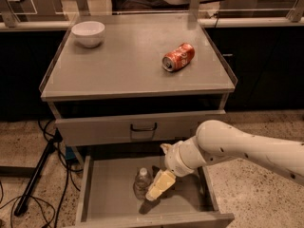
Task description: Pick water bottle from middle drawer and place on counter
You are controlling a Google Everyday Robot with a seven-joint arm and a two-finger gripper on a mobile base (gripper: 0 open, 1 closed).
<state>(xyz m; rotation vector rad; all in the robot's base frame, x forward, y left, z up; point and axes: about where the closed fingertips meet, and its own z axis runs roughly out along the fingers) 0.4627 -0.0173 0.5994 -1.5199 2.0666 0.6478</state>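
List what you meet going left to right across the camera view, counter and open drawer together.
From the left: bowl on the counter → water bottle standing in the open drawer → pincer, down in the drawer just right of the bottle → soda can lying on the counter.

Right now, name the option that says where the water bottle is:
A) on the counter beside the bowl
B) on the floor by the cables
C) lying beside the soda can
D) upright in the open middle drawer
D: the water bottle stands upright on the floor of the middle drawer, with the gripper lowered into the drawer close at its right.
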